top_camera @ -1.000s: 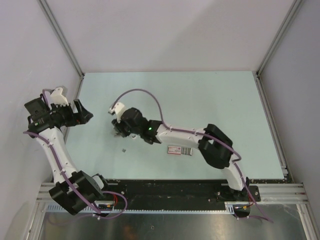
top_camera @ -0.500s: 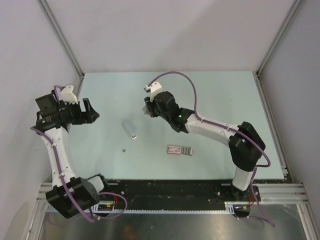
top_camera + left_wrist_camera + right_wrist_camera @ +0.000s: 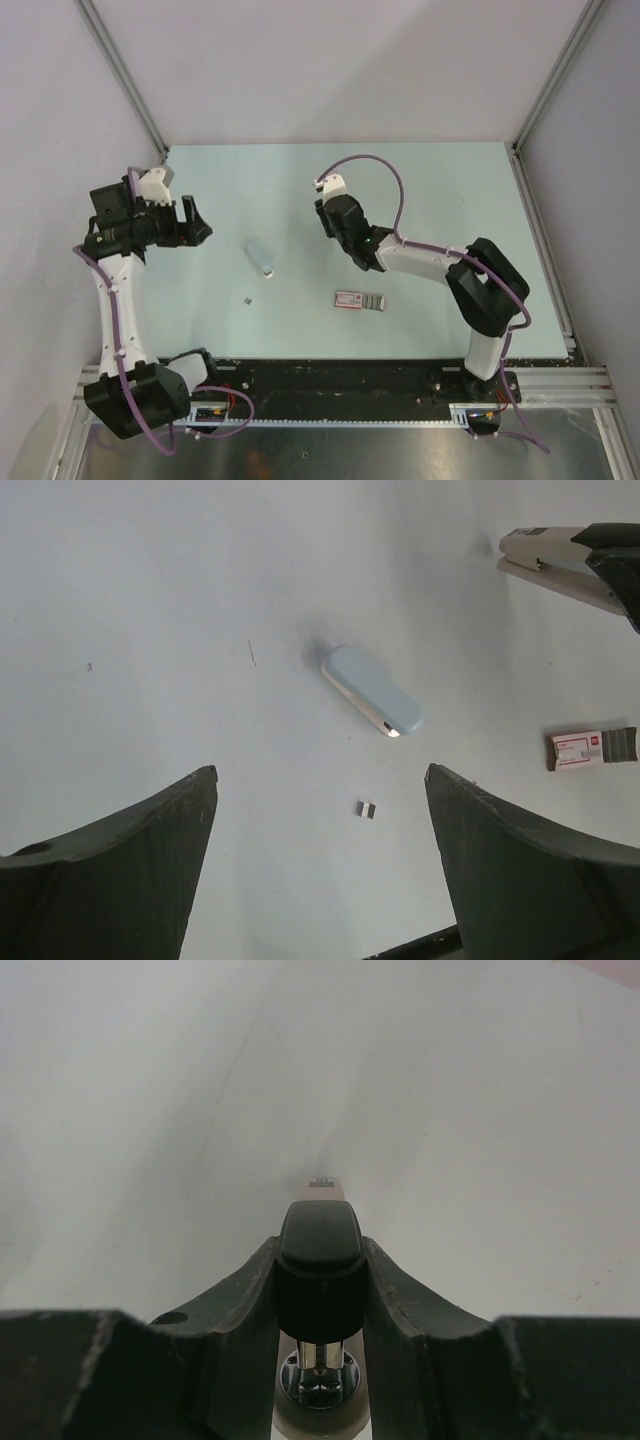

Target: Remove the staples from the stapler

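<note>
Stapler is clamped in the right gripper, over the middle of the worktop and on the far side of the pink-labelled box. In the right wrist view the two fingers press against both sides of its black bar, with a pale metal part showing beneath the bar near the camera. The far end of the bar points away towards the pale surface. From the left wrist view the stapler looks like a slim bar with a light-coloured end sticking out of the dark finger. Whether it touches the worktop I cannot tell.

One small grey bit of the staples lies alone on the worktop, near the front edge. It is apart from everything else and well apart from the stapler. Just beyond it lies a pale blue oblong object, flat and set at a slant, touching neither the bit nor the box.

The left gripper hangs over the left side of the worktop with its fingers spread wide and nothing between them, facing the blue object and the bit.
</note>
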You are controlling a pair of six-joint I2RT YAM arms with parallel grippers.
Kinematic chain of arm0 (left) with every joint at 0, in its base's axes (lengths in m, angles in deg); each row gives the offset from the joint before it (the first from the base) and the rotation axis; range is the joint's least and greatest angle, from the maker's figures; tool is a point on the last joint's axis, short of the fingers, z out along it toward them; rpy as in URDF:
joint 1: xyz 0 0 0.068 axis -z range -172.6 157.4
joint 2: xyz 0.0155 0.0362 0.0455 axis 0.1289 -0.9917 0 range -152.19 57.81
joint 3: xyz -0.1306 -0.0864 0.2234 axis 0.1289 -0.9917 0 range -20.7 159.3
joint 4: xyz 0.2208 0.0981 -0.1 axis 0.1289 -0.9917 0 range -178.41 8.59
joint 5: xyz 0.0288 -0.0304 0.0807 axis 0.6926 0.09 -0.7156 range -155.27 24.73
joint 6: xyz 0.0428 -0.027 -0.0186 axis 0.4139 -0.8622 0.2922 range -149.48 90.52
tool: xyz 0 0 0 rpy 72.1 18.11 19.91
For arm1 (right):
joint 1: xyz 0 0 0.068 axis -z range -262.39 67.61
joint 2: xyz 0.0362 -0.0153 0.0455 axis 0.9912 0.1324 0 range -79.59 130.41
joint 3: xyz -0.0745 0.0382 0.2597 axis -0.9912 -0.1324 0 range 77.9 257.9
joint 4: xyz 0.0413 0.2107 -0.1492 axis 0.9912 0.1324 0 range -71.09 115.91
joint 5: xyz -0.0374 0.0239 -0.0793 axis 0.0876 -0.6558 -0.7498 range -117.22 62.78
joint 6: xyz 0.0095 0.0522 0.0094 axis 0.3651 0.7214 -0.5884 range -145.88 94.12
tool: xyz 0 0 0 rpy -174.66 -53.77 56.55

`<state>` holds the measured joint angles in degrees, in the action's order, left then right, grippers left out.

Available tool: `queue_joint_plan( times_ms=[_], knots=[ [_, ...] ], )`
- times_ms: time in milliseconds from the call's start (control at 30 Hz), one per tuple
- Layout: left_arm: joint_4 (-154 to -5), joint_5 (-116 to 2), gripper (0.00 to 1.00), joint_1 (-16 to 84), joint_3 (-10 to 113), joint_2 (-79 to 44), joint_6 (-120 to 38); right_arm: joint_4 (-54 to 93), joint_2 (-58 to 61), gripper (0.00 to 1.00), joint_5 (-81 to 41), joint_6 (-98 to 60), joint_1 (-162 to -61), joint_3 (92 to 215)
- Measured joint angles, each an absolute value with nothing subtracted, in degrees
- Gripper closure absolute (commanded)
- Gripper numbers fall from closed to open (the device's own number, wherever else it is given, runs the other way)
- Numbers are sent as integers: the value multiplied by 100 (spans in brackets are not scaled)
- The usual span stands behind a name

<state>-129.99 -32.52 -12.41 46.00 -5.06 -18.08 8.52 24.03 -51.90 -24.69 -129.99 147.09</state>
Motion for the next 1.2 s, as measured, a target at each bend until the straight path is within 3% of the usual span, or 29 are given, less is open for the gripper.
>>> queue_joint_plan(
  times_ms=[367,433,600,800,1067,1200],
  knots=[
    [-12999,-3525,7,-869,4606,-506,-1952,815,2479,99,-5776,-2130,-13375,14477],
    [-12999,-3527,6,-845,4606,-506,-1959,918,2477,93,-5892,-1969,-13464,14477],
    [-12997,-3521,1,-802,4606,-465,-1983,1565,2433,68,-6032,-1287,-13720,14475],
    [-12988,-3503,1,-714,4582,-181,-2005,2489,2348,56,-5827,-598,-13779,14460],
    [-12982,-3514,1,-673,4460,311,-2005,3079,2081,48,-5114,-277,-13416,14436],
    [-12975,-3499,1,-670,4460,418,-2053,3311,2007,34,-4828,-240,-13174,14440]
  ],
)
